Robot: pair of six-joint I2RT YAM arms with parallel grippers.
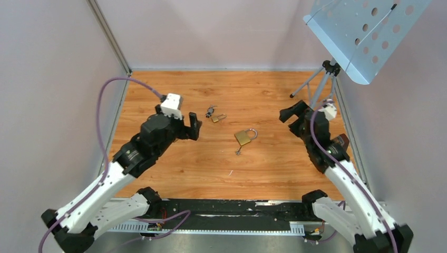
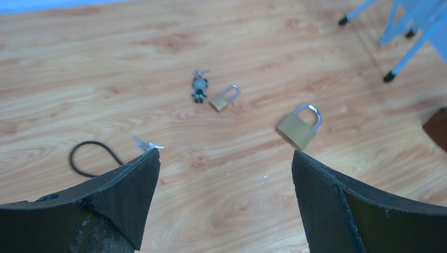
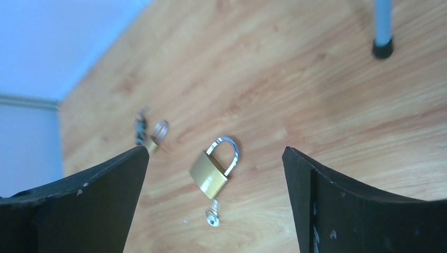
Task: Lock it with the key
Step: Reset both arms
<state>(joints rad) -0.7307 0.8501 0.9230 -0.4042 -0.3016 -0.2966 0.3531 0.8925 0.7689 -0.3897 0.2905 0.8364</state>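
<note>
Padlock (image 3: 210, 174) lies straight ahead of right pincer (image 3: 214, 152), centred betw. its released fingers (image 3: 342, 211), key (image 3: 212, 217) end nearest; left pincer (image 2: 225, 158), also released, has it off-centre.

A robotics lab test cell: a wood-grain bench (image 1: 263, 174) boxed in by plain white walls (image 1: 52, 79) on metal frame posts (image 1: 109, 37), a left arm (image 1: 100, 192) and right arm (image 1: 350, 184) bolted along a black rail (image 1: 237, 208), purple cables (image 1: 99, 116), and a perforated metal stand (image 1: 363, 31) on a tripod (image 1: 321, 79)
</note>
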